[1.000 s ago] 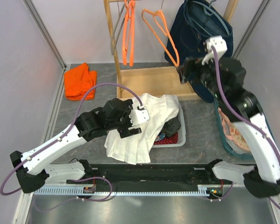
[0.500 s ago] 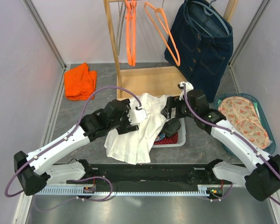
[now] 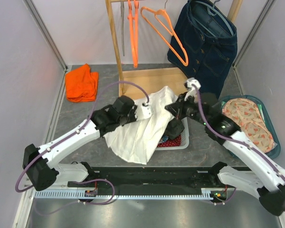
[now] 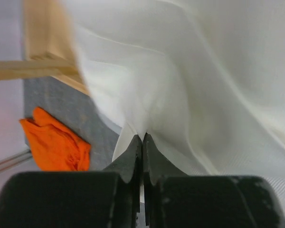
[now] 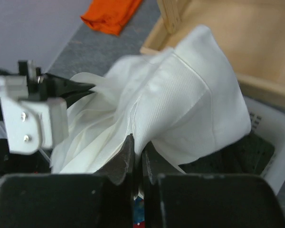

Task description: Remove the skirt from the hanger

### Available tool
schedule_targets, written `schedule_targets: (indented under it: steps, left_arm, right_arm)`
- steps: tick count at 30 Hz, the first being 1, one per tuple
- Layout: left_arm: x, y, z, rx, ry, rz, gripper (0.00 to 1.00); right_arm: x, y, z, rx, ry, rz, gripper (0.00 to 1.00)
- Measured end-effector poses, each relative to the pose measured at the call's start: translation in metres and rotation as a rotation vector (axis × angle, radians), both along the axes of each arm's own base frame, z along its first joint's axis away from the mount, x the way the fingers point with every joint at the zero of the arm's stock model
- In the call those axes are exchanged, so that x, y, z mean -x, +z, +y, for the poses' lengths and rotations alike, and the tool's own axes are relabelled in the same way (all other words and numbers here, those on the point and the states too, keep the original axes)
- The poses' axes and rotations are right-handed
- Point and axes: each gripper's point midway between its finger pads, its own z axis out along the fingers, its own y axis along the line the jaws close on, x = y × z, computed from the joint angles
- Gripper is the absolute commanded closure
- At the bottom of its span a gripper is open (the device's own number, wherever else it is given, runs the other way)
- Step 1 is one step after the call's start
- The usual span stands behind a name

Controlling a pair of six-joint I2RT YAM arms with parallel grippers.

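Observation:
A dark denim skirt (image 3: 206, 42) hangs on a teal hanger (image 3: 223, 21) at the back right of the wooden rack, apart from both arms. Both grippers hold a white pleated garment (image 3: 142, 133) above the basket. My left gripper (image 3: 150, 113) is shut on a fold of the white garment (image 4: 204, 71), as the left wrist view shows at the left gripper (image 4: 142, 137). My right gripper (image 3: 171, 108) pinches its other side; in the right wrist view the right gripper (image 5: 138, 142) is shut on the white cloth (image 5: 190, 95). No hanger shows in the white garment.
Two orange hangers (image 3: 164, 28) dangle from the rack over its wooden base (image 3: 154, 81). An orange cloth (image 3: 80, 81) lies at the back left. A white basket (image 3: 181, 140) holds dark clothes. A teal bin (image 3: 271, 142) with patterned cloth stands right.
Both grippers have shut on the white garment and raised it, stretching it between them. The right arm came down from the denim skirt to the basket. An orange hanger swings.

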Motion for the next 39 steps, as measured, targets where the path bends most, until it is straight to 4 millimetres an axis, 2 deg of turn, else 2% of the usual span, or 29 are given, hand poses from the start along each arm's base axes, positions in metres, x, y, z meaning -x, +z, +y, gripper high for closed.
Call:
schedule_targets:
  steps: [2, 3, 4, 5, 7, 10, 12, 14, 18, 21, 23, 25, 29, 31, 33, 36, 37, 39]
  left_arm:
    - [-0.011, 0.044, -0.015, 0.092, 0.002, -0.062, 0.97]
    - [-0.017, 0.075, -0.024, 0.160, 0.003, -0.106, 0.97]
    - [-0.021, 0.097, -0.030, 0.208, 0.003, -0.137, 0.97]
    - [-0.023, 0.125, -0.037, 0.276, -0.003, -0.170, 0.97]
    - [-0.024, 0.164, -0.045, 0.374, -0.011, -0.212, 0.97]
    - [-0.018, 0.190, -0.054, 0.468, -0.029, -0.212, 0.98]
    - [-0.013, 0.187, -0.060, 0.495, -0.045, -0.173, 0.98]
    - [-0.008, 0.167, -0.063, 0.489, -0.045, -0.120, 0.98]
    - [0.003, 0.100, -0.057, 0.401, -0.024, 0.010, 0.98]
    - [0.016, 0.052, -0.045, 0.320, -0.012, 0.088, 0.98]
    - [0.024, 0.034, -0.038, 0.291, -0.009, 0.117, 0.98]
    - [0.031, 0.029, -0.031, 0.284, -0.009, 0.125, 0.98]
    - [0.042, 0.037, -0.019, 0.288, -0.014, 0.118, 0.98]
    - [0.045, 0.040, -0.015, 0.286, -0.018, 0.115, 0.98]
    - [0.047, 0.038, -0.012, 0.274, -0.021, 0.119, 0.98]
    - [0.051, 0.029, -0.008, 0.241, -0.023, 0.140, 0.96]
    - [0.051, 0.026, -0.007, 0.231, -0.024, 0.146, 0.87]
    - [0.051, 0.023, -0.006, 0.217, -0.026, 0.152, 0.78]
  right_arm:
    - [0.012, 0.043, -0.004, -0.048, 0.010, -0.095, 1.00]
    - [0.017, 0.068, -0.009, -0.078, 0.006, -0.150, 1.00]
    - [0.023, 0.093, -0.015, -0.108, -0.003, -0.205, 1.00]
    - [0.029, 0.118, -0.022, -0.138, -0.011, -0.262, 1.00]
    - [0.044, 0.162, -0.035, -0.196, -0.021, -0.362, 1.00]
    - [0.058, 0.197, -0.046, -0.240, -0.028, -0.443, 1.00]
    - [0.060, 0.201, -0.048, -0.242, -0.030, -0.456, 1.00]
    - [0.055, 0.190, -0.045, -0.220, -0.028, -0.430, 1.00]
    - [0.044, 0.151, -0.037, -0.151, -0.024, -0.341, 1.00]
    - [0.037, 0.118, -0.030, -0.092, -0.010, -0.259, 1.00]
    - [0.036, 0.100, -0.027, -0.064, 0.004, -0.217, 1.00]
    - [0.039, 0.089, -0.024, -0.053, 0.026, -0.190, 1.00]
    - [0.041, 0.074, -0.014, -0.081, 0.069, -0.160, 1.00]
    - [0.040, 0.052, -0.007, -0.085, 0.085, -0.114, 1.00]
    - [0.038, 0.020, 0.002, -0.076, 0.097, -0.052, 1.00]
    - [0.036, -0.050, 0.013, -0.005, 0.099, 0.100, 1.00]
    - [0.035, -0.074, 0.014, 0.033, 0.089, 0.157, 1.00]
    - [0.034, -0.114, 0.013, 0.104, 0.066, 0.260, 1.00]
